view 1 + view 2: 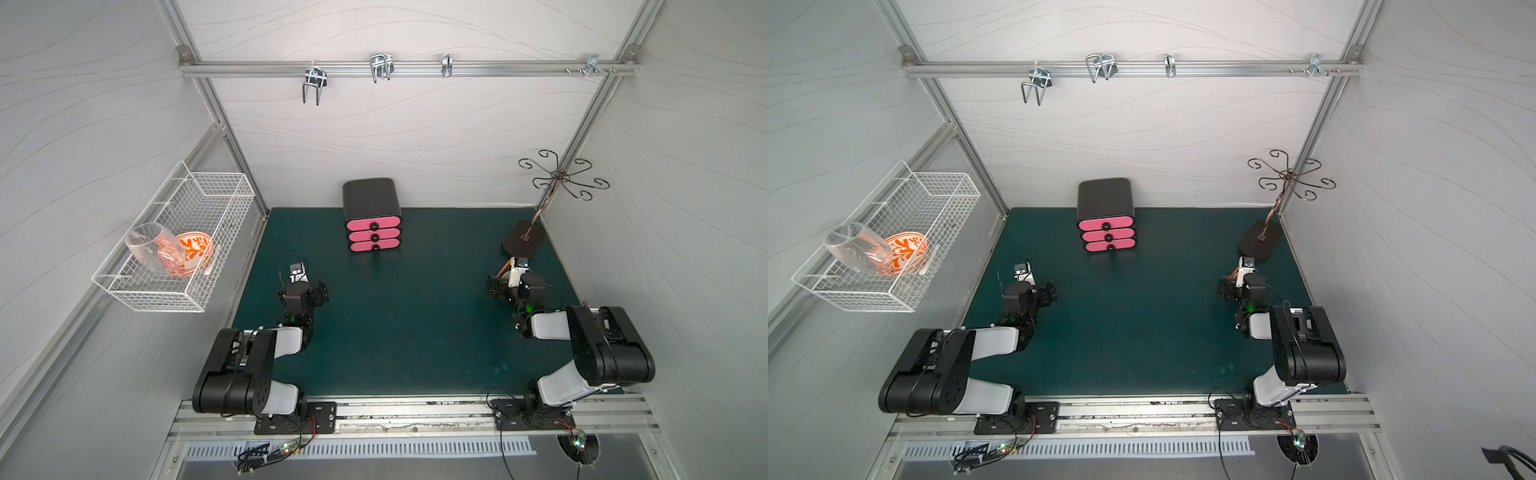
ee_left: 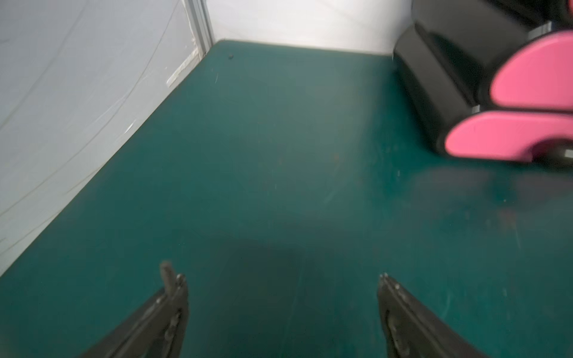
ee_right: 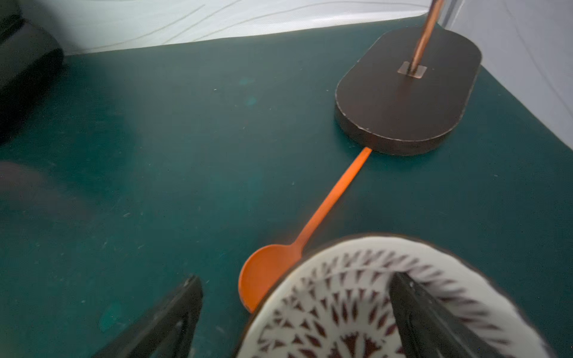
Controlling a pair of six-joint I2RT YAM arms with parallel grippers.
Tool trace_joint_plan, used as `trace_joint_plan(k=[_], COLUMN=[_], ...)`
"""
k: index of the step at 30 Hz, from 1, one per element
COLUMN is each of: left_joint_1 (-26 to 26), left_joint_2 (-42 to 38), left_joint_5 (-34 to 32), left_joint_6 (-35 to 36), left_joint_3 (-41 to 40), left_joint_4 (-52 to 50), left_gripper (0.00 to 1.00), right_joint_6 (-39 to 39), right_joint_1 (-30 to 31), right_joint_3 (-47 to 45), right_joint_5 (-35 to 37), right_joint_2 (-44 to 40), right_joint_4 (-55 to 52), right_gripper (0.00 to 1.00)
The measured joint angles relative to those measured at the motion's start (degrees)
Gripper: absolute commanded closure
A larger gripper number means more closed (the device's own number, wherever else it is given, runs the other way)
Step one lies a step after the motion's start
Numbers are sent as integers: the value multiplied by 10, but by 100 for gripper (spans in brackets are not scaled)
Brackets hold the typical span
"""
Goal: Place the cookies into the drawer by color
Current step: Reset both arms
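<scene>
2 spread wide: L tool (image 2: 277,279), R tool (image 3: 294,279); drawer (image 1: 370,199) by mat (image 1: 415,324) rear edge.

Pink-fronted drawer (image 1: 372,216) on green mat (image 1: 415,332), far side

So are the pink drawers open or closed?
Closed. In both top views, the drawer cabinet has all three pink fronts sitting flush with its black shell. None is pulled out.

tabletop (image 1: 415,328): dark green mat
back middle: drawer (image 1: 372,216), black cabinet with three pink fronts
back right corner: stand (image 1: 524,242) on a dark oval base
by the stand: orange spoon (image 3: 325,210), handle tip at the base's edge
beside the spoon's head: patterned bowl (image 3: 328,297)
</scene>
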Motion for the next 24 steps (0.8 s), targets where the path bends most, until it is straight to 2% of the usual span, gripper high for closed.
trace_joint_plan(k=[3,9,24], left_joint_1=[24,27,25], left_joint_2=[32,34,34], left_joint_5=[33,67,71], left_joint_6=[-5,-6,-5], left_joint_3=[14,26,28], left_joint_4=[0,11,5], left_gripper=[1,0,0], right_joint_6=[-7,-21,-29], right_joint_1=[1,12,14], right_joint_3=[17,37,37], right_joint_5=[-16,-19,-19], right_joint_2=[4,4,6], right_joint_4=[-2,-4,-13], right_gripper=[1,1,1])
